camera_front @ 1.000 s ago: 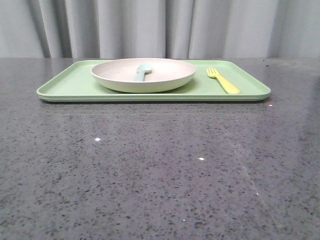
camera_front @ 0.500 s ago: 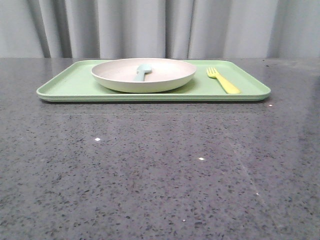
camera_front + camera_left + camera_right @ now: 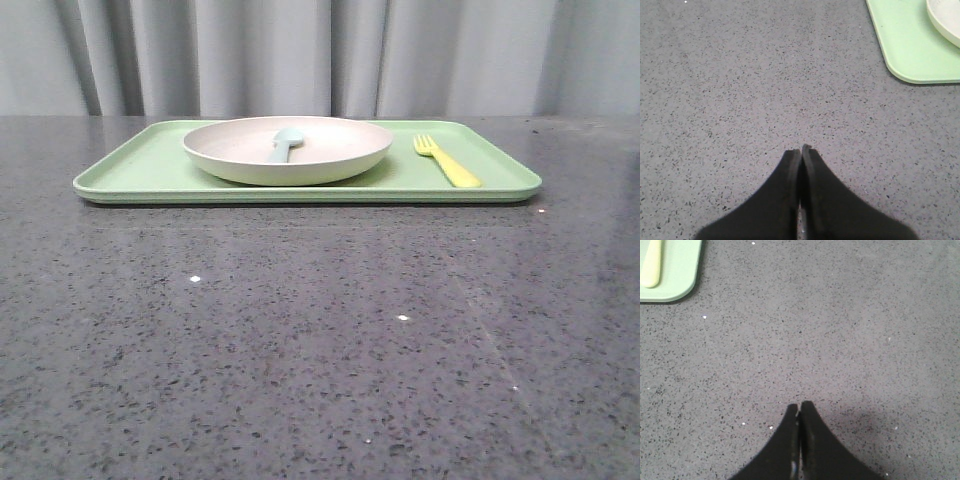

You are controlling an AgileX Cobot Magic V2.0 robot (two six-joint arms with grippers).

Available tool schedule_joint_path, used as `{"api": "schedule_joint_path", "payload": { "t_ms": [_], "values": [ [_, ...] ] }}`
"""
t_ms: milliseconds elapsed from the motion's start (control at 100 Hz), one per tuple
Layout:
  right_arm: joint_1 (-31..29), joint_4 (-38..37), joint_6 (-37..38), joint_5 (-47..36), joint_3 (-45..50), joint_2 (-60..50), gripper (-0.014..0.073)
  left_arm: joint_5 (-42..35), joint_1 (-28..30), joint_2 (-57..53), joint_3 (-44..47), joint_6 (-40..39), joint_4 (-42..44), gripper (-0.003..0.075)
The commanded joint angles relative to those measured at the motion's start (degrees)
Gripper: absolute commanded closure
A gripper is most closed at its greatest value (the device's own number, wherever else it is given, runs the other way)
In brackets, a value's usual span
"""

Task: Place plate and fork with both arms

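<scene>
Item count, tabletop
One tray (image 3: 150, 172), one plate (image 3: 240, 160), one spoon (image 3: 284, 143), one fork (image 3: 447, 161); two grippers: left (image 3: 801, 149), right (image 3: 799, 405).

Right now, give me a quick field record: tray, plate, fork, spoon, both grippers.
tray: light green, flat on the dark speckled table
plate: on the tray, left of the fork
fork: yellow, lying on the tray
spoon: pale blue-green, in the plate
left gripper: shut, empty, over bare table
right gripper: shut, empty, over bare table
</scene>
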Motion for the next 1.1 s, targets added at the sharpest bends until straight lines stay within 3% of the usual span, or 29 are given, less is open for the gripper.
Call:
{"api": "schedule_joint_path", "payload": {
  "t_ms": [0,640,860,1090],
  "values": [
    [-0.3,-1.1,-0.5,-3.2,-1.4,0.1,0.0713,-4.0,0.1,0.1,-1.7,-0.6,-0.8,0.0741],
    [-0.3,-1.1,-0.5,-3.2,-1.4,0.1,0.0713,-4.7,0.1,0.1,-1.7,-0.6,-0.3,0.0741],
    [-0.3,-1.1,-0.5,-3.2,-1.4,0.1,0.0713,-19.4,-1.2,0.1,1.0,-0.6,0.7,0.0741],
    [-0.3,-1.1,-0.5,-3.2,-1.4,0.1,0.0713,-36.6,-5.5,-3.7,13.7,-0.6,1.5,0.0741]
  ]
}}
